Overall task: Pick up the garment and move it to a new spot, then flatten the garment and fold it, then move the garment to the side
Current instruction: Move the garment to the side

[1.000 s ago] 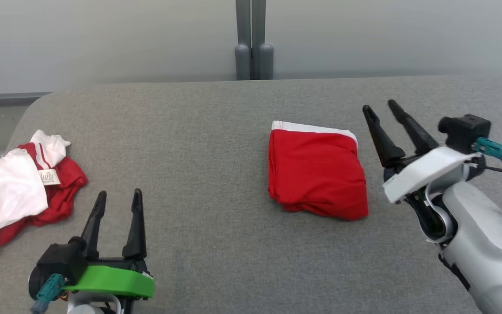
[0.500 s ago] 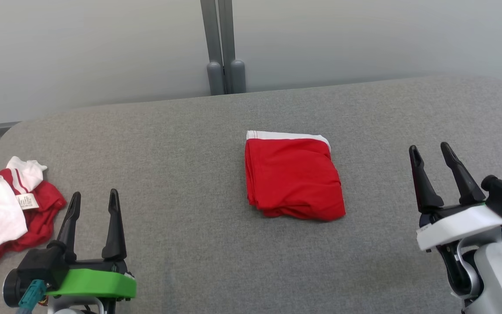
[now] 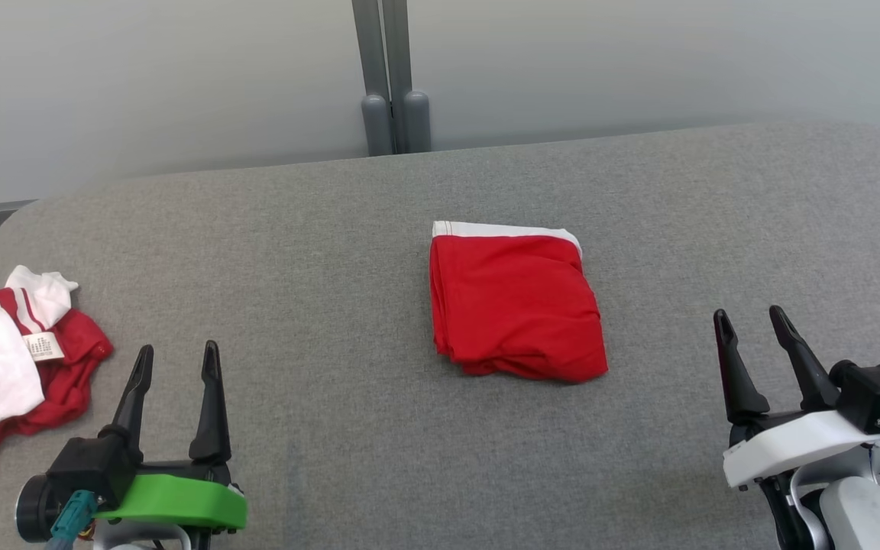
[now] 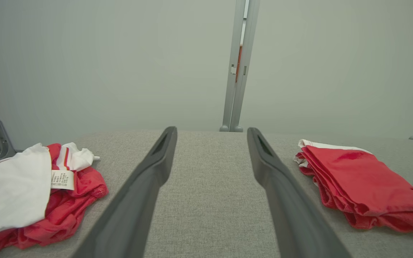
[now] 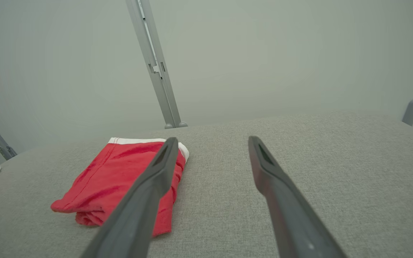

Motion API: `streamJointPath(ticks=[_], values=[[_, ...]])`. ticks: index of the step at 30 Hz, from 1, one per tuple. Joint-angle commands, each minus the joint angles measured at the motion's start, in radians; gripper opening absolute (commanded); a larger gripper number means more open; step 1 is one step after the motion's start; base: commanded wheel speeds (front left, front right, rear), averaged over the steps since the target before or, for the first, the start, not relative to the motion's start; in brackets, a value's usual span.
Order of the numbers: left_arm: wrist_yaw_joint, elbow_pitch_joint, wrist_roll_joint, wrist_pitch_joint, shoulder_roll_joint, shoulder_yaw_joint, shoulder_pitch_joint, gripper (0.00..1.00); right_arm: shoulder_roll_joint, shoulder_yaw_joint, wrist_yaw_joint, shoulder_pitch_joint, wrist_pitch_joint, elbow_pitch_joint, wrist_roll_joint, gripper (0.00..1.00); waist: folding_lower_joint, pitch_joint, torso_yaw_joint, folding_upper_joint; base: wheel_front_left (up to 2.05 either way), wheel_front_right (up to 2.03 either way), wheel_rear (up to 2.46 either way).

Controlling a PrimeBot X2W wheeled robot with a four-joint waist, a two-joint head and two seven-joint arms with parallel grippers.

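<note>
The grey counter [image 3: 333, 229] is carrying everything. The garment [image 3: 516, 305], red with a white band, is lying on it folded into a compact square. It is sitting ahead of the right claw [image 3: 747, 313] and off to that claw's left, well apart from it, and ahead and to the right of the left claw [image 3: 178, 347]. A crumpled red-and-white pile [image 3: 4, 382] is sitting to the left of the left claw, touching neither finger. Both claws are hovering low over the counter with jaws spread wide, gripping nothing.

The folding is looking finished. Whether this spot is already counting as "the side" I cannot tell, so the last move may be done or may be remaining.

A second ago the right claw was standing just beside the garment's right edge; now it is sitting drawn back, well clear. The left claw is keeping its pose. The head camera is also pointing differently, so the garment's shift in the head view is not showing the cloth moving.
</note>
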Motion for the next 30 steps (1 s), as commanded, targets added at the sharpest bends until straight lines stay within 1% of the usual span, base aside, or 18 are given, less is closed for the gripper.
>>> streamJointPath(ticks=[1,7,11,15,19,22,26,30], values=[[-0.003,0.001,0.007,0.000,-0.002,0.002,0.000,1.00,0.001,-0.006,0.000,0.000,-0.003,0.006,-0.010,1.00,0.0000,0.000,0.001,0.0000,0.00,0.00,0.00],[-0.003,0.004,0.009,0.000,-0.004,0.000,-0.004,1.00,0.004,-0.002,0.000,-0.016,-0.003,0.034,-0.026,1.00,0.0000,-0.001,0.007,0.0000,0.00,0.00,0.00],[-0.003,0.005,0.007,0.000,-0.005,-0.006,-0.014,1.00,-0.010,0.053,0.000,-0.091,0.012,0.093,-0.021,1.00,0.0000,0.009,0.012,0.0000,0.00,0.00,0.00],[-0.003,0.008,0.002,0.000,-0.005,-0.023,-0.031,1.00,-0.013,0.099,0.000,-0.204,0.083,0.165,0.005,1.00,0.0000,0.025,0.034,0.0000,0.00,0.00,0.00],[-0.003,0.009,-0.009,0.000,-0.006,-0.038,-0.048,1.00,-0.010,0.135,0.000,-0.335,0.190,0.258,0.049,1.00,0.0000,0.051,0.067,0.0000,0.00,0.00,0.00],[-0.003,0.015,-0.011,0.000,-0.008,-0.054,-0.063,1.00,-0.015,0.152,0.000,-0.415,0.276,0.351,0.072,1.00,0.0000,0.076,0.100,0.0000,0.00,0.00,0.00],[-0.003,0.023,-0.016,0.000,-0.009,-0.065,-0.082,1.00,-0.006,0.156,0.000,-0.498,0.376,0.457,0.113,1.00,0.0000,0.104,0.139,0.0000,0.00,0.00,0.00],[-0.003,0.026,-0.018,0.000,-0.011,-0.074,-0.095,1.00,0.001,0.137,0.000,-0.542,0.462,0.563,0.171,1.00,0.0000,0.126,0.172,0.0000,0.00,0.00,0.00]])
